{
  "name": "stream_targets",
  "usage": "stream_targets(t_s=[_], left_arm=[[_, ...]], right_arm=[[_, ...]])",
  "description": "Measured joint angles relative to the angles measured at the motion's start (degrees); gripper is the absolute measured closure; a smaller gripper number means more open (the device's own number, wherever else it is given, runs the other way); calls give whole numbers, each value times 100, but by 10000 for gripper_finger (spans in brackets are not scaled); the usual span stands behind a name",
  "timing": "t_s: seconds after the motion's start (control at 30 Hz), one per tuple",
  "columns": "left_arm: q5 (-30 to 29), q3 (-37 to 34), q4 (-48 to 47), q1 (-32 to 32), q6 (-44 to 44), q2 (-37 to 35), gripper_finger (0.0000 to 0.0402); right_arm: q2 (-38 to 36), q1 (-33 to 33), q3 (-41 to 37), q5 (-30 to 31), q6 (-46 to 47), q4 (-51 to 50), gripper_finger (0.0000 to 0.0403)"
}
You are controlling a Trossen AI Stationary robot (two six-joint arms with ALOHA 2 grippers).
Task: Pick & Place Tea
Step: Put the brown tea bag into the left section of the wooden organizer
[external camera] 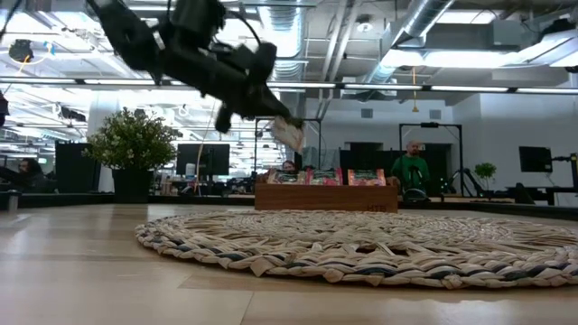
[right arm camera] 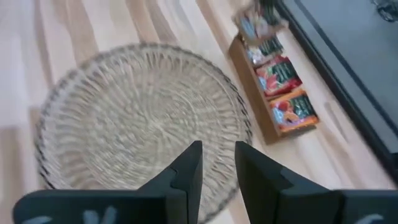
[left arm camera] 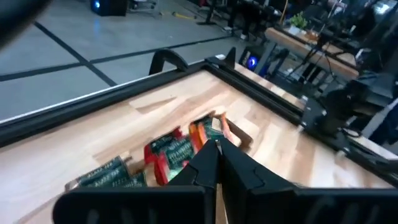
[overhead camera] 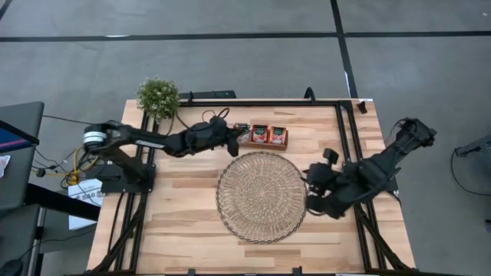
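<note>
Aloft, left pincer (external camera: pixel 282 125) pinched on a pale tea sachet (external camera: pixel 289 134) above the wooden tray (external camera: pixel 325 196); right pincer (right arm camera: pixel 217 163) narrowly parted.

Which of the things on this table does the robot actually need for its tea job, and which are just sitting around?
Part of the job:
- tea sachets in the wooden tray
- one sachet held in the air by the left hand
- woven mat, probably where the tea goes

Just there:
- potted plant at the table's corner
- right hand, open and waiting beside the mat

Tea sachets (overhead camera: pixel 268 135) in tray (overhead camera: pixel 268 145) behind mat (overhead camera: pixel 261 196)
</note>
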Motion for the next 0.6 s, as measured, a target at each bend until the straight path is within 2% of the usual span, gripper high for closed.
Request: stream_targets(t_s=[0.17,0.37,0.6], left_arm=[[267,-6,928,419,-4,820,401],[529,-2,985,800,191,958,401],[837,-2,806,1017,489,1021,401]], right_arm=[[-421,523,-424,473,1027,97,317],[-689,1040,-730,697,2092,57,317],[-677,935,-739,840,2196,-36,317]])
